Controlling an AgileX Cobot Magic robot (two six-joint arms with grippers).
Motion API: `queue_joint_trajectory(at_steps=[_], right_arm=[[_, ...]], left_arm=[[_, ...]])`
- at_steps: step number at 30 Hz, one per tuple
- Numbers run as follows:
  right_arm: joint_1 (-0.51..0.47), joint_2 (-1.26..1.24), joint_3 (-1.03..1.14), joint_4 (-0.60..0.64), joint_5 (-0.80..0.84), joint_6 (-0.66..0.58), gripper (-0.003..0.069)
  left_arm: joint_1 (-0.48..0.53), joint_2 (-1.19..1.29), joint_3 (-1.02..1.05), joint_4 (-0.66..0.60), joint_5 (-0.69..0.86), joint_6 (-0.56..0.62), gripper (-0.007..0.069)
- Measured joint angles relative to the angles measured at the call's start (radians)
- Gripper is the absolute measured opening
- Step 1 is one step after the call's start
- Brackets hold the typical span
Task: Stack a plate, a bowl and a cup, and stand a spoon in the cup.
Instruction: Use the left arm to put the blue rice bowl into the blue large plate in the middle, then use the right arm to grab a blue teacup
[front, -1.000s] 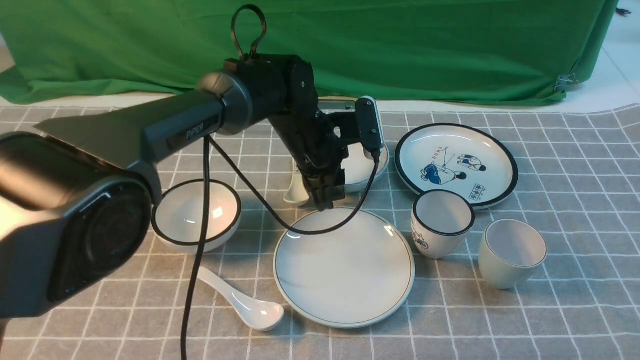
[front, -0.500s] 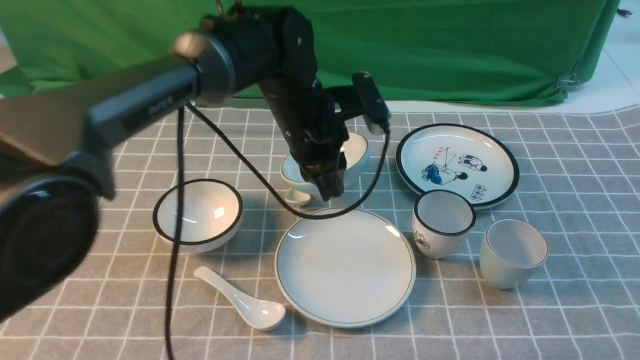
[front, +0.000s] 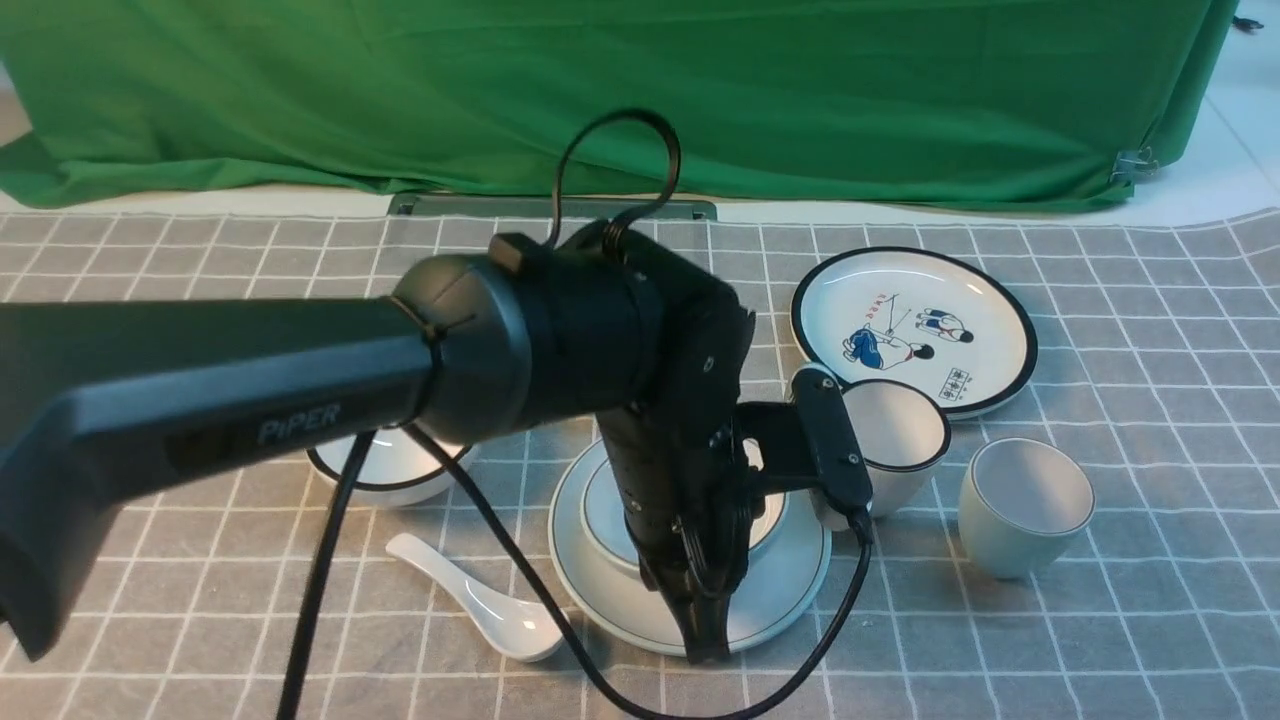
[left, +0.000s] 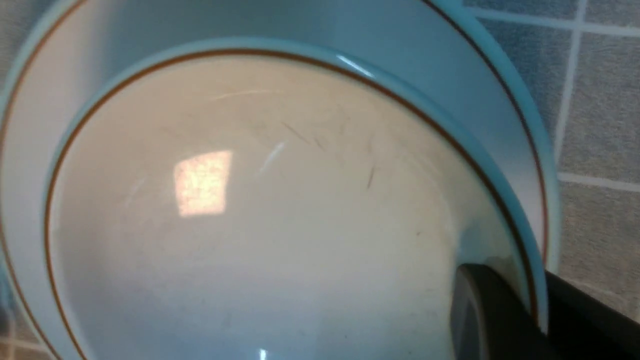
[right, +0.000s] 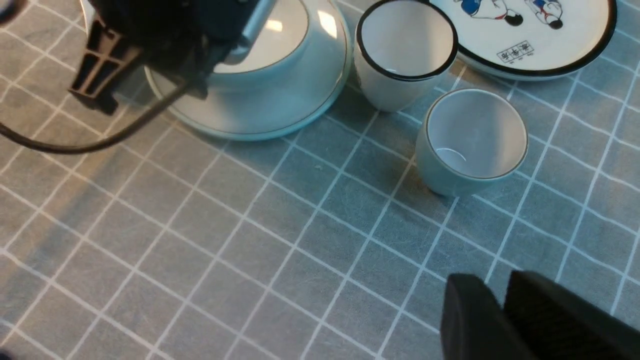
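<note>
My left claw (front: 706, 635) hangs point-down in the lower middle of the front view, pinching the bowl (left: 260, 200) by its rim. In the left wrist view one finger lies inside the wall and the other outside it, with the thin rim line running between them. I hold it by the edge because the bowl is too wide to span, and a rim pinch lets me lower it level.

The bowl sits inside the ring of the plate (front: 780, 600), with the plate's border showing around it wherever I don't block the view, so it looks well centred. I can't tell whether its foot is fully down. It looks seated, but I would not let go on that guess alone.

The cup (front: 1022, 510) stands upright at the right of the front view, apart from the plate. It is just beside the black-rimmed cup (front: 895, 430), which I must not take by mistake. The spoon (front: 480, 600) lies flat at lower left, with its scoop end near the plate's edge and its handle pointing away up-left.

My right claw (right: 497, 300) holds nothing. Its fingers stand close together, but I can't tell if they are quite pressed together. It waits over bare cloth (right: 250, 240) near the cup, which I judge to be its next pick. It is keeping clear while my left arm crosses the middle.

The cartoon plate (front: 915, 330) at upper right and the black-rimmed bowl (front: 390, 470), half hidden under my left arm, are not part of this job.
</note>
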Motion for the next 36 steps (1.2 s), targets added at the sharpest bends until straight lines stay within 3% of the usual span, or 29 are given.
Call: queue_joint_trajectory(at_steps=[7,10,14,17,20,23,27,29,30,31,33,36], right_arm=[[0.000,-0.001,0.000,0.000,0.004,0.001,0.0148],[0.000,-0.001,0.000,0.000,0.004,0.026,0.0190],[0.000,0.002,0.000,0.000,0.004,0.049,0.0323],[0.000,0.032,-0.001,0.000,0.004,0.056,0.0416],[0.000,0.086,-0.004,0.000,0.003,0.057,0.0424],[0.000,0.159,-0.005,0.000,-0.005,0.056,0.0409],[0.000,0.248,-0.005,-0.001,-0.031,0.047,0.0398],[0.000,0.354,-0.013,-0.004,-0.069,0.029,0.0395],[0.000,0.354,-0.013,-0.005,-0.071,0.029,0.0395],[0.000,0.427,-0.027,-0.007,-0.080,0.020,0.0395],[0.000,0.494,-0.052,-0.011,-0.085,0.007,0.0395],[0.000,0.645,-0.129,-0.028,-0.091,-0.001,0.0395]], left_arm=[[0.000,0.001,0.009,0.028,-0.038,0.000,0.0029],[0.000,0.004,0.010,0.010,-0.028,0.000,0.0063],[0.000,0.003,0.011,-0.024,-0.017,0.000,0.0185],[0.000,-0.011,0.017,-0.040,-0.008,-0.009,0.0341],[0.000,-0.056,0.018,-0.062,0.006,-0.039,0.0457],[0.000,-0.124,0.018,-0.069,0.016,-0.123,0.0496],[0.000,-0.232,0.018,-0.071,0.023,-0.233,0.0447],[0.000,-0.346,0.031,-0.087,0.017,-0.298,0.0314],[0.000,-0.356,0.034,-0.087,0.015,-0.302,0.0314],[0.000,-0.429,0.063,-0.102,-0.011,-0.318,0.0198],[0.000,-0.508,0.108,-0.125,-0.048,-0.329,0.0104],[0.000,-0.704,0.266,-0.176,-0.169,-0.336,0.0021]])
